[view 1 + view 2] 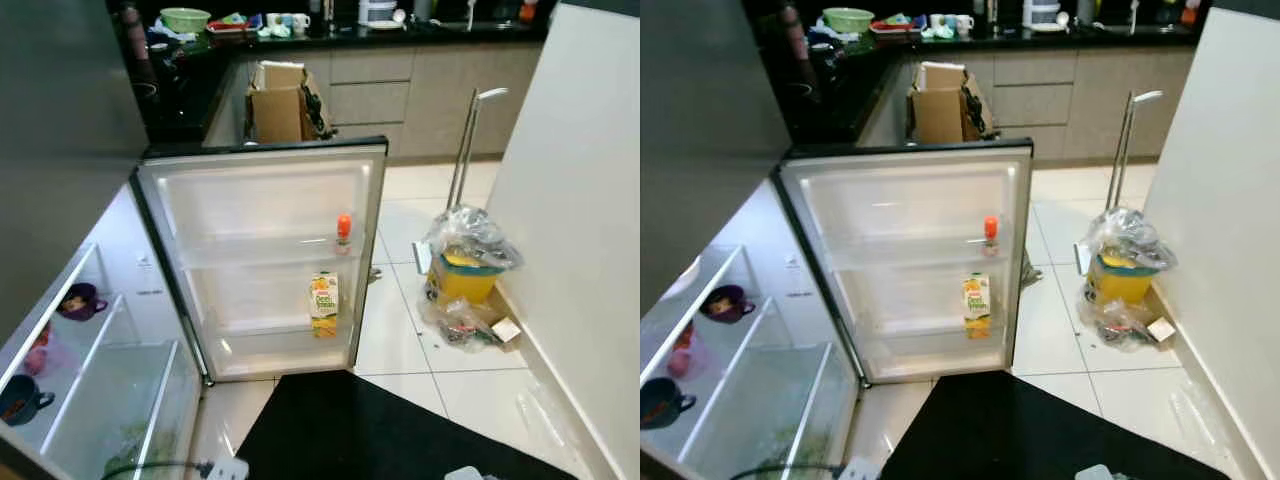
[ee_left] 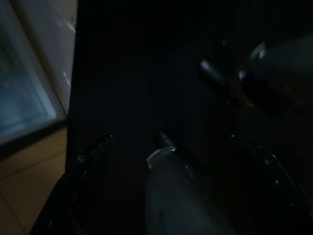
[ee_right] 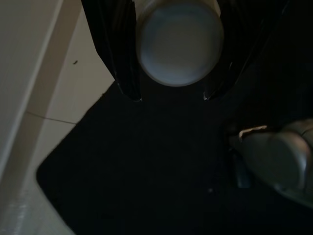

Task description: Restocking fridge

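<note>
Far left: fridge [image 1: 110, 290] standing open, three cups on the inner shelves — one dark purple cup [image 1: 80, 300], one pinkish cup [image 1: 38, 355], one dark blue mug [image 1: 22, 398] lowest down. Next over, the open fridge door [image 1: 262, 262] with just two things in its racks: one small orange-capped bottle [image 1: 343, 232] on the upper rack and one juice carton [image 1: 324, 303] on the lower one. Behind the door, one cardboard box [image 1: 280, 105] against the dark table [image 1: 190, 75], with one green bowl [image 1: 185, 19] up top. Black floor mat [image 1: 400, 430] below the door. Off to the right, one yellow bucket [image 1: 465, 278] wrapped in a plastic bag [image 1: 470, 235], near the white wall [image 1: 580, 200]. Left gripper [image 2: 171, 152] hanging over the dark mat, fingers spread apart with one grey item between them. Right gripper [image 3: 168, 95] over the mat too, fingers clamped on one white-capped container [image 3: 179, 40], so the restock item's in hand and nowhere near a shelf yet.
</note>
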Controlling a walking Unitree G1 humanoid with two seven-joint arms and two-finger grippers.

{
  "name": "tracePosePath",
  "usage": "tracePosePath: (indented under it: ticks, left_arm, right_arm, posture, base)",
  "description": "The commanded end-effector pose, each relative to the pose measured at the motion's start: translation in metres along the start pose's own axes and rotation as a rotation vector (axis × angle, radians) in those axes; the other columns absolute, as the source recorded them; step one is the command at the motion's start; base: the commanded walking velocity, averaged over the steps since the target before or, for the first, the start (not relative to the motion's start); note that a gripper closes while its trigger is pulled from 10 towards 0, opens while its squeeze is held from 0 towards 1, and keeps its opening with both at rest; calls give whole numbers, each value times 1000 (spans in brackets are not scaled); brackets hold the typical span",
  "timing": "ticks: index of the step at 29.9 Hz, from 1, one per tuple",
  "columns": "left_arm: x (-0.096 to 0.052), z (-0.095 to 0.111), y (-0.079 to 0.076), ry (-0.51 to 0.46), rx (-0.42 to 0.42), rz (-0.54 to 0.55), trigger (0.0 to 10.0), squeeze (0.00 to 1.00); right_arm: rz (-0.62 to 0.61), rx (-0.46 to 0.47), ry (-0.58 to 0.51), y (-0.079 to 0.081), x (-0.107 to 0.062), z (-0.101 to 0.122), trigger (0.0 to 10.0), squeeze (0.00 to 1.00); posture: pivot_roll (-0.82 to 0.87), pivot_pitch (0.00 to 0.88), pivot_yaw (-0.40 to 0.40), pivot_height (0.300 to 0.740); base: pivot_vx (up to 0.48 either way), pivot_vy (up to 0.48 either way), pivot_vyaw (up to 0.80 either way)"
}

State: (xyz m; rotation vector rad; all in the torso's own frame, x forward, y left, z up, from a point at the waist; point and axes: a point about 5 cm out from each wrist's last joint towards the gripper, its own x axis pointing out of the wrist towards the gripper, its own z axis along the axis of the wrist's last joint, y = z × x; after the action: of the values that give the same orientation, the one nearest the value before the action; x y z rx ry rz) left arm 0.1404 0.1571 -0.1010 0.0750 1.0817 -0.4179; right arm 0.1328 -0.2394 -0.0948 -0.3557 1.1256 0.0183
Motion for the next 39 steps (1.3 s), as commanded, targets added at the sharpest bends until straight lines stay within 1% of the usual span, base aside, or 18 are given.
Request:
tracePosePath:
  ticks: [1,20,24,27,32,39]
  left_arm:
    - [-1,-11,-4,42,-10,-5,10000,0]
    - [0,-8,-4,35,-2,-4,10000,0]
    - [0,-8,-4,40,6,1,10000,0]
    - [0,-8,-4,40,3,2,10000,0]
    - [0,-8,-2,33,-18,15,10000,0]
    - [-1,-10,1,45,-7,23,10000,0]
  right_arm:
    - [13,15,5,6,0,-2,10000,0]
    - [15,19,-4,7,0,0,10000,0]
    - [17,36,-19,6,0,2,10000,0]
    - [26,30,-30,7,0,4,10000,0]
    - [32,21,-41,9,1,6,10000,0]
    - [42,9,-63,9,1,12,10000,0]
  posture:
    - [-153,0,37,740]
    - [-156,0,36,740]
    - [-156,0,35,740]
    - [-155,0,35,740]
    - [-155,0,34,740]
    - [-157,0,37,740]
  base:
    - [0,0,-800]
    - [0,0,-800]
    - [0,0,0]
    - [0,0,0]
    - [253,0,0]
    - [312,0,0]
